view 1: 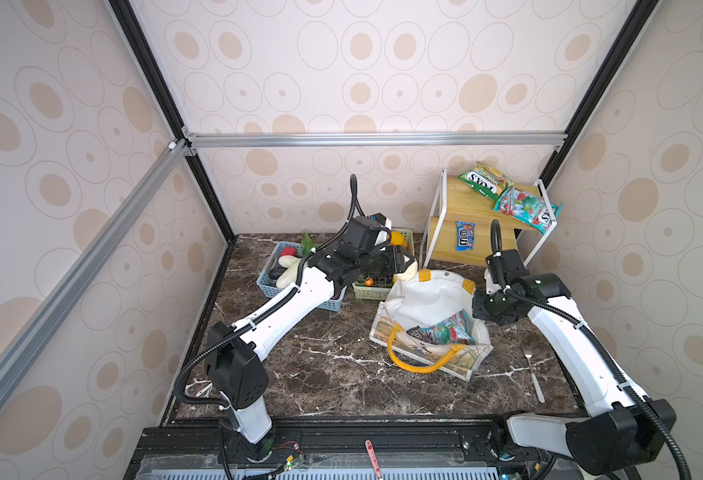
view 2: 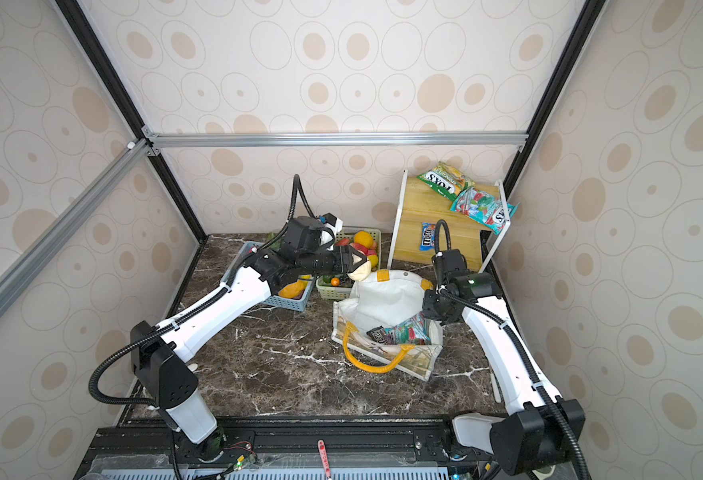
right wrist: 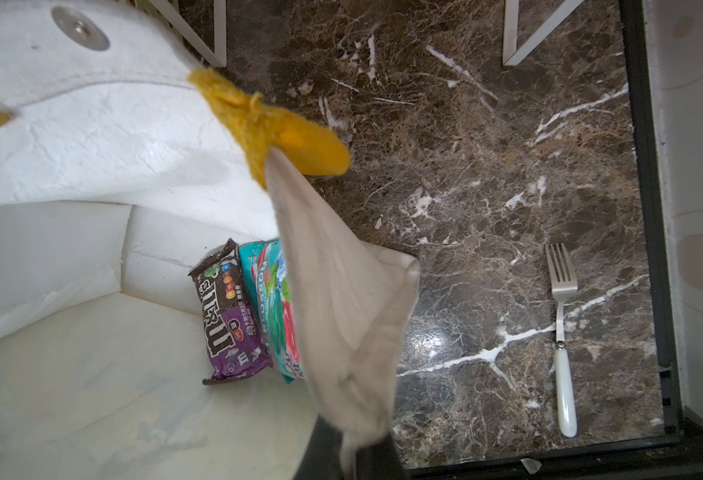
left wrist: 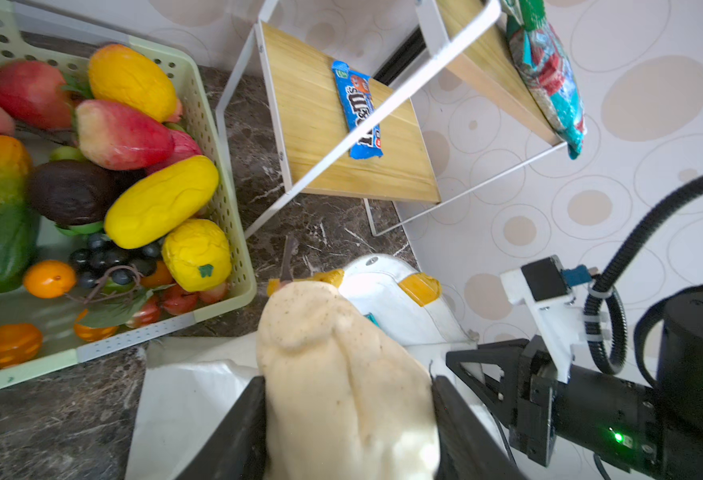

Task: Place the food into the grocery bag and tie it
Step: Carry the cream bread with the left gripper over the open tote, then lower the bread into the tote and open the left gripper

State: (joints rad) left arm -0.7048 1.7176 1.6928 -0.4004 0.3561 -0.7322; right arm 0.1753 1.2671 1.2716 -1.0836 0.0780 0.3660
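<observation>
Veined marble [view 1: 320, 374]; left claw [left wrist: 347, 380] tight around a lumpy cream gourd [left wrist: 320, 332], right claw [right wrist: 350, 453] pinched on the crinkled tote [right wrist: 92, 137].

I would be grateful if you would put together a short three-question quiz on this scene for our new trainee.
1. True or false: the grocery bag is empty.
2. What does the left gripper hold? A. a fork B. a pale cream food piece C. a blue packet
3. Fill in: the right gripper is shut on the grocery bag's ____.

Key
1. False: a purple packet and a teal packet lie inside it.
2. B
3. rim
</observation>
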